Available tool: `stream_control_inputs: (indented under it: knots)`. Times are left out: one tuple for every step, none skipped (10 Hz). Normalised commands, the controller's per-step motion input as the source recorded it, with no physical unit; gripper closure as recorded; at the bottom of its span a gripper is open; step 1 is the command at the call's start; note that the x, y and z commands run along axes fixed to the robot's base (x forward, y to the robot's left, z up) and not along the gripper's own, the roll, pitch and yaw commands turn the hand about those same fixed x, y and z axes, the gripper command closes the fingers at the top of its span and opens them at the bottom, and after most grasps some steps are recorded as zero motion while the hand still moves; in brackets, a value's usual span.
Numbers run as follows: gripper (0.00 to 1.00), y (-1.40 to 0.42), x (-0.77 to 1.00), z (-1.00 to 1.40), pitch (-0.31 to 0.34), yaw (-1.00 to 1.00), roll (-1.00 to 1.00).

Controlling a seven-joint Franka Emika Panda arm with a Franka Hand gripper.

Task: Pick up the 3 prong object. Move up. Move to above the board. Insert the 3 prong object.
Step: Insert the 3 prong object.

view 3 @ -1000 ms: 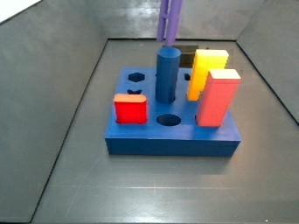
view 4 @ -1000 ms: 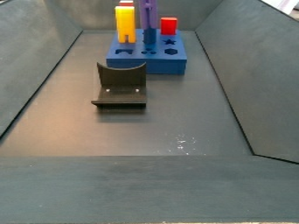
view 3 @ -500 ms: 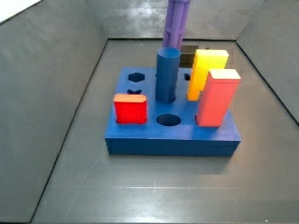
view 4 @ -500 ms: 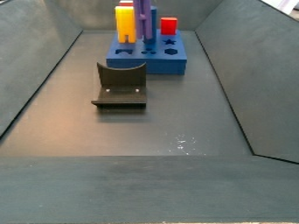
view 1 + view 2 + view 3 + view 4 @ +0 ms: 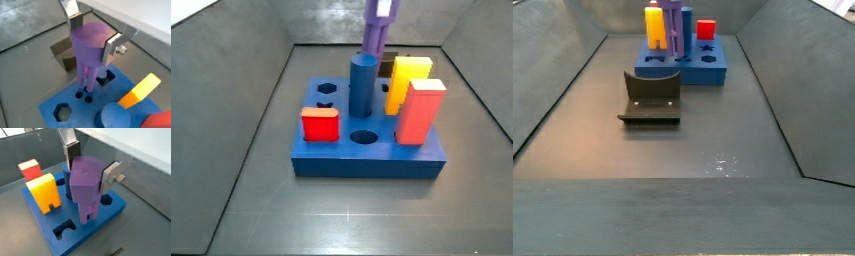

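My gripper [image 5: 93, 35] is shut on the purple 3 prong object [image 5: 89, 52], its silver fingers [image 5: 75, 22] pressed on the hexagonal head. It hangs upright over the blue board [image 5: 79, 114], prongs pointing down just above the small prong holes [image 5: 84, 96]. Both wrist views show this grip [image 5: 91, 168]. In both side views the purple piece [image 5: 374, 35] [image 5: 673, 25] stands above the board [image 5: 372, 158], by the blue cylinder [image 5: 364, 85]. The gripper itself is mostly above the frame there.
On the board stand a yellow block [image 5: 412, 72], an orange block [image 5: 421, 112], and a red cube [image 5: 321, 125]. A hexagon hole [image 5: 327, 89] and a round hole [image 5: 365, 136] are open. The fixture [image 5: 651, 95] stands on the floor before the board. Grey walls surround the floor.
The gripper has lowered the purple piece toward the board. It stays gripped and upright.
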Motion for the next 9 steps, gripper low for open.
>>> stream_control_inputs:
  knots:
    - [1.00,0.00,-0.10,-0.31,-0.024,-0.30,0.00]
    - [1.00,0.00,-0.22,-0.28,-0.037,-0.33,0.00]
    - [1.00,0.00,-0.13,-0.25,-0.009,-0.26,0.00]
    - [1.00,-0.01,-0.15,-0.28,-0.023,-0.17,0.01]
    - [1.00,-0.08,-0.15,-0.29,-0.034,-0.14,0.02]
    - [1.00,-0.03,-0.15,-0.27,-0.049,-0.10,0.00]
    - [1.00,-0.05,-0.05,-0.08,-0.014,-0.01,0.00]
    - [1.00,0.00,-0.02,0.00,0.000,-0.01,0.00]
    - [1.00,-0.08,-0.04,0.00,-0.011,0.00,0.00]
